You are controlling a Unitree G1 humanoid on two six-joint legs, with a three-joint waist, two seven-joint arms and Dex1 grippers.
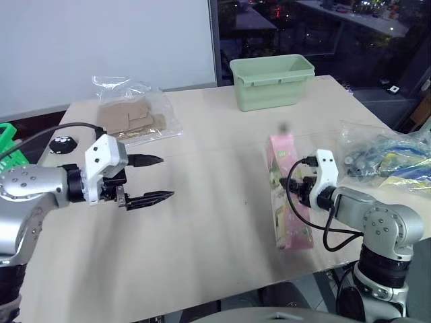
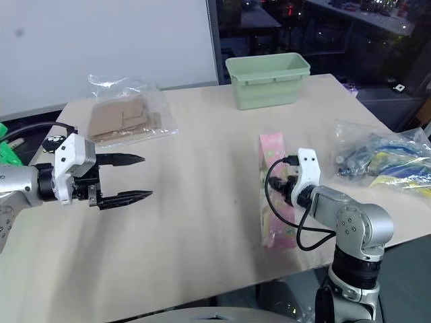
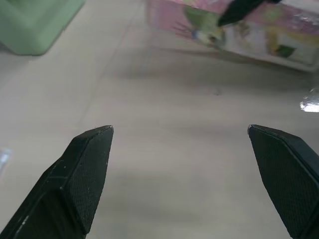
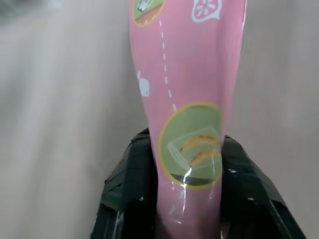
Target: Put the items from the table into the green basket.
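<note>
Where the right gripper closes, its two black fingers press against both long sides of the carton, one finger on each flank. This carton is a long, narrow pink box with a glossy wrap; its printed face carries white dashed lines, a lemon-slice drawing and a green disc with yellow bananas. It lies flat on the table, its length running away from the gripper, which grips it around the middle of its length.

Left gripper hovers above the table with its fingers spread wide and nothing between them. It points toward the carton, which lies well apart from it, ahead of its fingertips.

Behind the left gripper, farther up the table, a clear bag of brown goods lies flat. Beyond the right gripper, on its outer side, a second clear bag holds mixed blue and yellow goods. A pale green tub stands at the far edge of the table, well past the carton. An edge of the green basket shows off the table, outside the left arm.
</note>
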